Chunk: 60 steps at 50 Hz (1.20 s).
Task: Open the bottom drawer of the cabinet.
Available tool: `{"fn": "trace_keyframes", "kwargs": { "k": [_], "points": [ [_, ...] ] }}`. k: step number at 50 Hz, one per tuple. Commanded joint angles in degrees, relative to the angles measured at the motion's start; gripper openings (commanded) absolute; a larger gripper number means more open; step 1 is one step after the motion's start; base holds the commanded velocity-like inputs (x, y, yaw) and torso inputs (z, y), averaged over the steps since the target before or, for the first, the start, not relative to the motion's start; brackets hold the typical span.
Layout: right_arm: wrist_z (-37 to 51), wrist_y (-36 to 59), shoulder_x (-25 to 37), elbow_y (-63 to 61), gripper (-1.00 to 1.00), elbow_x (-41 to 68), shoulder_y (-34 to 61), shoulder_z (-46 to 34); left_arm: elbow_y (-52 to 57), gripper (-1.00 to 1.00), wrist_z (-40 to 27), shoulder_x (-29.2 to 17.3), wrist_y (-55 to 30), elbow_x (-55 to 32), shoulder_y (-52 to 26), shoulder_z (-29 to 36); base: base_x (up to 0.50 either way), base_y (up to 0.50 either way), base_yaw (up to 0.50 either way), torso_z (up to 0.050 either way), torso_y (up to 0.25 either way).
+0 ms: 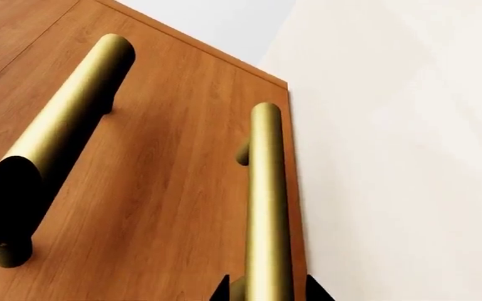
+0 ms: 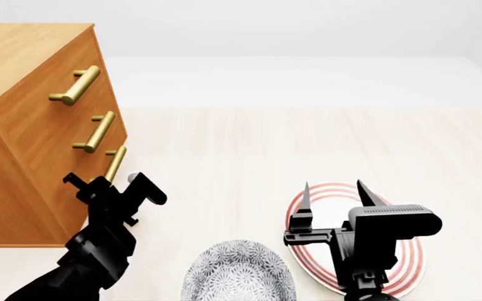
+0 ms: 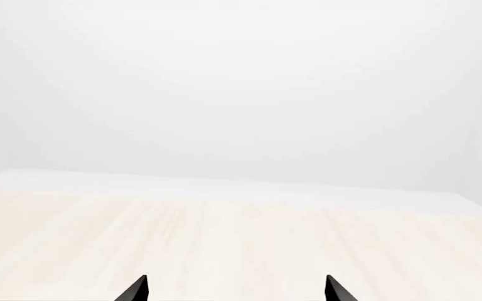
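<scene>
Pale walls close in a bare white room, and the light wood table (image 2: 325,150) runs wide and smooth in front of the robot. The cabinet (image 2: 23,138) stands on it, all three drawers looking shut flush, and the bottom drawer (image 2: 98,188) is the lowest front, nearest the tabletop. Its brass bar handle (image 2: 115,163) is the place to take hold: a stiff round bar on two short posts, probably slick, so a grip near the middle, square across it, should pull straight without twisting. The drawer itself looks rigid and should slide rather than lift. The left gripper (image 2: 100,182) sits right at that handle; from the left wrist view the bar (image 1: 266,207) runs between the two dark jaw tips, which stand on either side, though I cannot tell whether they are pressing it yet. The right gripper (image 2: 333,191), well apart from the cabinet, hovers with its jaws spread wide over a red-ringed plate (image 2: 408,263). A patterned bowl (image 2: 236,276) sits just beside the plate, on the cabinet's side.
</scene>
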Motion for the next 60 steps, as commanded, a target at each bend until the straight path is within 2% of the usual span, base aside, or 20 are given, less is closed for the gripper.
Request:
{"fn": "trace_keyframes", "kwargs": {
  "k": [1,4,13,18,27,41,60],
  "points": [
    [0.25,-0.37,0.23,-0.01,1.00,0.34,-0.12,-0.12,-1.01,-1.00,0.54,0.00,0.56,3.87,0.89,-1.52,0.00,0.00,0.00,0.000,0.000],
    [0.29,-0.54,0.26,0.07,1.00,0.46,-0.15,-0.13,-1.01,-1.00,-0.40,0.75,0.78,3.29,0.28,-1.98,0.00,0.00,0.00,0.000,0.000],
    [0.36,-1.17,0.35,0.65,1.00,0.70,-0.20,-0.26,-0.59,-1.00,2.72,4.01,-4.53,2.21,-0.96,-2.73,0.00,0.00,0.00,-0.001,0.000],
    [0.49,-1.25,0.52,0.48,1.00,0.86,-0.30,-0.24,16.77,-1.00,2.89,-0.02,-16.79,1.13,2.37,-3.59,0.00,0.00,0.00,0.000,0.000],
    [0.70,-1.20,0.75,0.35,1.00,1.11,-0.12,-0.30,29.72,-1.00,3.33,-2.82,-25.27,0.40,5.20,-3.59,0.00,0.00,0.00,0.000,0.000],
    [0.89,-1.63,0.96,0.70,1.00,1.40,0.00,-0.55,41.95,-1.00,3.63,-3.87,-32.83,0.08,7.28,-2.68,-0.01,0.00,0.00,0.000,0.002],
    [1.22,-2.74,1.24,1.08,1.00,1.94,-0.54,-0.55,47.17,-1.00,3.82,-2.62,-36.29,0.32,7.40,-1.24,-0.01,0.00,0.00,0.000,0.003]
  ]
}}
